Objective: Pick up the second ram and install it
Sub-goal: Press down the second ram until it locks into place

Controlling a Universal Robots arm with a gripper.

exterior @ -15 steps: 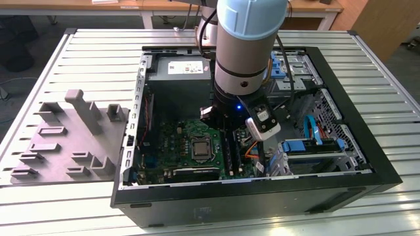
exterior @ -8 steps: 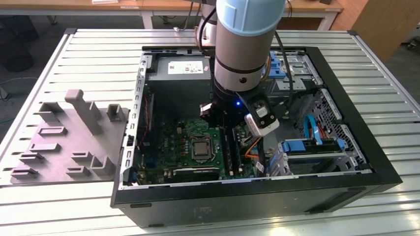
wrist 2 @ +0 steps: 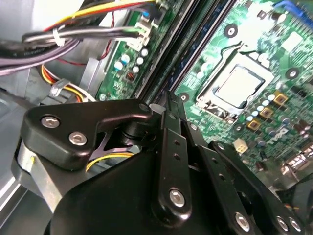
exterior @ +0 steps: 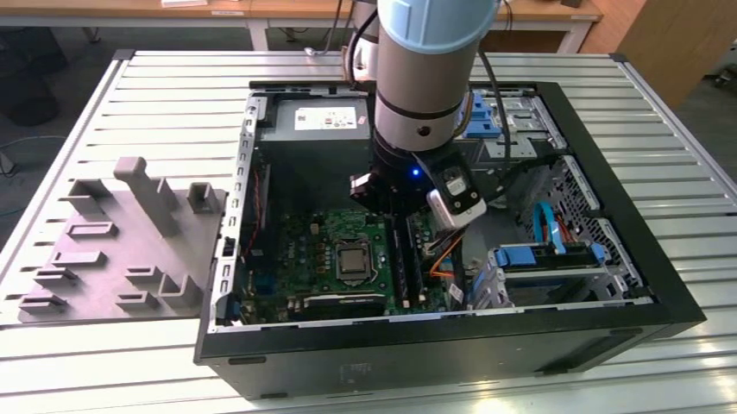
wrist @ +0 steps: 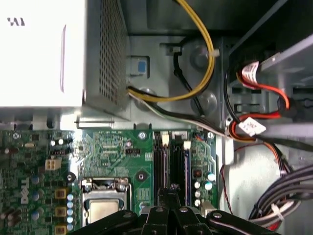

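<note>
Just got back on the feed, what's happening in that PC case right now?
The arm is reaching down into the open case, with its claw low over the RAM slots beside the CPU socket on the motherboard. In both wrist views the claw tips sit right at the slots. A stick between them can't be made out, so whether the second ram is seated is unclear.

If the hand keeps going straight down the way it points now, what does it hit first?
Most likely the black memory slots on the green motherboard, right below the hand. Depth is unclear, and I cannot tell whether a stick is between its fingers.
</note>
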